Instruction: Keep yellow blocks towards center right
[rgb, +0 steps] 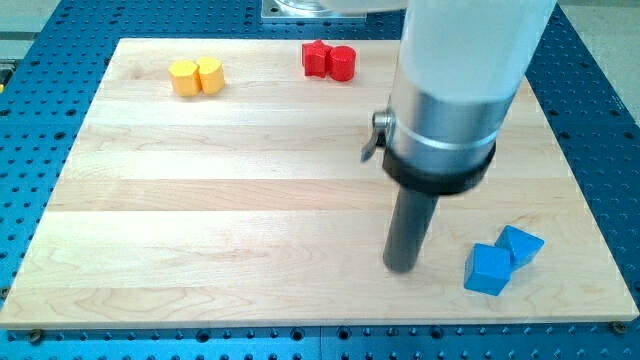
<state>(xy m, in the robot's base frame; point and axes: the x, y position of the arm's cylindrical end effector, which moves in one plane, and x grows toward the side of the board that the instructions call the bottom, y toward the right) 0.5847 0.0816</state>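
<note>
Two yellow blocks (196, 76) sit side by side, touching, near the top left of the wooden board (220, 200); their shapes look rounded or many-sided. My tip (401, 266) rests on the board at lower centre right, far from the yellow blocks, to their lower right. The rod's wide pale body fills the upper right of the view and hides the board behind it.
Two red blocks (329, 60), one star-like and one rounded, touch each other at the top centre. Two blue blocks (502, 261), a cube and a smaller angular one, touch at the lower right, just right of my tip. A blue perforated table (40, 130) surrounds the board.
</note>
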